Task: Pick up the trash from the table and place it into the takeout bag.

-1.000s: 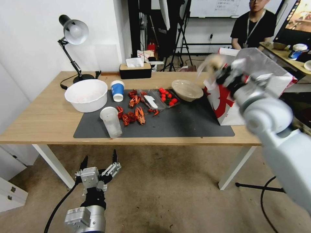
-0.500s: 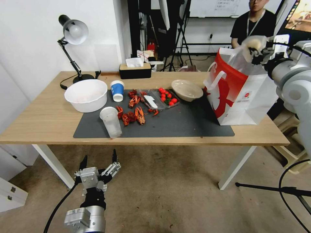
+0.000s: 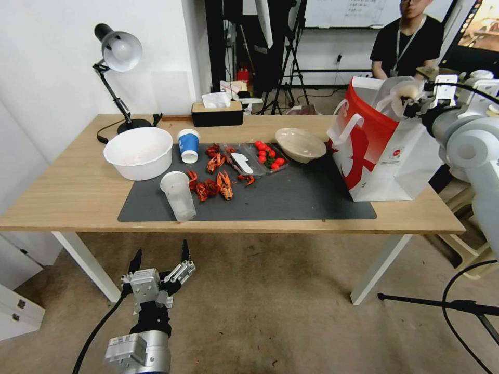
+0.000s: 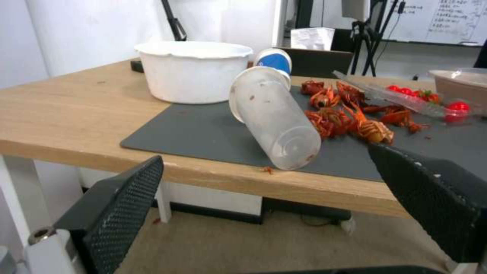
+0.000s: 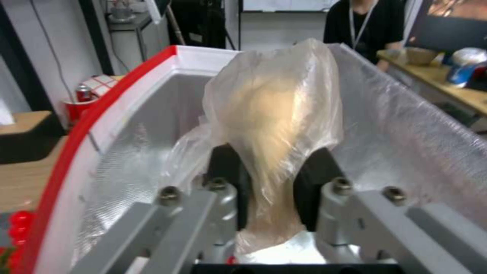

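Bun bag being released over the takeout bag's mouth.

My right gripper (image 5: 271,179) is letting go of the clear bag with pale bun (image 5: 274,110), hanging inside the open top of the takeout bag (image 3: 382,150) at the table's (image 3: 67,192) right end. The beige bowl (image 3: 300,144) sits just beside the bag. My left gripper (image 3: 158,262) idles below the table edge, fingers apart, facing the toppled clear plastic cup (image 4: 274,118).

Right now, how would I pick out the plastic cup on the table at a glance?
Start at the large dark grey rectangular mat on the long light-wood table. At the mat's front left corner, just in front of the white plastic tub, lies the clear plastic cup. It alone is see-through, though tipped on its side like the blue-and-white paper cup behind it.
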Available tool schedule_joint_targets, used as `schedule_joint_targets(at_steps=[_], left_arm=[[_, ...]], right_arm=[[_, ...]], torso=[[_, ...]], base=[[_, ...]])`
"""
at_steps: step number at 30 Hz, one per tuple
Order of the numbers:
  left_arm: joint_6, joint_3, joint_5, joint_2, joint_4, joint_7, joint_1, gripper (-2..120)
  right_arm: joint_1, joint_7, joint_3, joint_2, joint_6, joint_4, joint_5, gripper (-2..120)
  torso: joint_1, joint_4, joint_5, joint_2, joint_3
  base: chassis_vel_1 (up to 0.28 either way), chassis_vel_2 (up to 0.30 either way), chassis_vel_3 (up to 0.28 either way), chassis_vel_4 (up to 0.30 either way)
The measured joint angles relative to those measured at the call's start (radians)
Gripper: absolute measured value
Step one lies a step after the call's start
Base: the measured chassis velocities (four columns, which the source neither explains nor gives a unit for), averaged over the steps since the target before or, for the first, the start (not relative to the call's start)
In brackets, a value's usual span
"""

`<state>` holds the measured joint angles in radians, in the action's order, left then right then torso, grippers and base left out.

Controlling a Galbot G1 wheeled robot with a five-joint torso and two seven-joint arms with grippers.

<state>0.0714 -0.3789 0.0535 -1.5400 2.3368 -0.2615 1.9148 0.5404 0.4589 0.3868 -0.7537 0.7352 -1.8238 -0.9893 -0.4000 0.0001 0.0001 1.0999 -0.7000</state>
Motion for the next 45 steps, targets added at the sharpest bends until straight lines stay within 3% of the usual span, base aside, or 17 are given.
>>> schedule_joint_targets(at_steps=[7, 14, 18, 28, 36, 40, 44, 45], left_arm=[[-0.005, -0.002, 0.001, -0.002, 0.001, -0.018, -0.001, 100], [0.0, -0.002, 0.003, 0.001, 0.005, -0.029, 0.0, 100], [0.004, 0.002, 0.005, -0.002, 0.008, -0.041, -0.004, 100], [0.009, 0.002, 0.005, -0.005, 0.011, -0.038, 0.0, 100], [0.018, -0.011, 0.018, 0.006, 0.009, -0.035, -0.005, 100], [0.018, -0.011, 0.021, 0.005, 0.009, -0.027, -0.01, 100], [0.019, -0.008, 0.022, 0.001, 0.002, -0.022, -0.013, 100], [0.019, -0.008, 0.022, 0.001, 0.002, -0.022, -0.013, 100]], right_arm=[[0.003, 0.027, -0.004, -0.001, 0.0, 0.006, -0.096, 53], [-0.003, 0.032, -0.006, 0.007, -0.001, 0.008, -0.102, 74], [-0.003, 0.029, -0.006, 0.013, -0.001, 0.006, -0.1, 93], [0.005, 0.03, 0.002, 0.01, -0.003, -0.014, -0.105, 100], [0.032, 0.017, 0.031, -0.002, -0.042, -0.115, -0.12, 100], [0.071, -0.031, 0.036, 0.001, -0.122, -0.161, -0.068, 100], [0.18, -0.223, 0.047, 0.013, -0.346, -0.195, 0.084, 100], [0.18, -0.223, 0.047, 0.013, -0.346, -0.195, 0.084, 100]], torso=[[0.0, -0.0001, -0.0002, 0.0, 0.0], [0.0, -0.0001, -0.0002, 0.0, 0.0], [0.0, -0.0001, -0.0002, 0.0, 0.0], [0.0, -0.0002, -0.0001, 0.0, 0.0], [0.0, -0.0001, -0.0002, 0.0, 0.0], [0.0, -0.0001, -0.0003, 0.0, 0.0], [0.0, -0.0002, -0.0001, 0.0, 0.0], [0.0, -0.0002, -0.0001, 0.0, 0.0]], base=[[0.0, 0.0, 0.0, 0.0], [0.0, 0.0, 0.0, 0.0], [0.0, 0.0, 0.0, 0.0], [0.0, 0.0, 0.0, 0.0], [0.0, 0.0, 0.0, 0.0], [0.0, 0.0, 0.0, 0.0], [0.0, 0.0, 0.0, 0.0], [0.0, 0.0, 0.0, 0.0]])
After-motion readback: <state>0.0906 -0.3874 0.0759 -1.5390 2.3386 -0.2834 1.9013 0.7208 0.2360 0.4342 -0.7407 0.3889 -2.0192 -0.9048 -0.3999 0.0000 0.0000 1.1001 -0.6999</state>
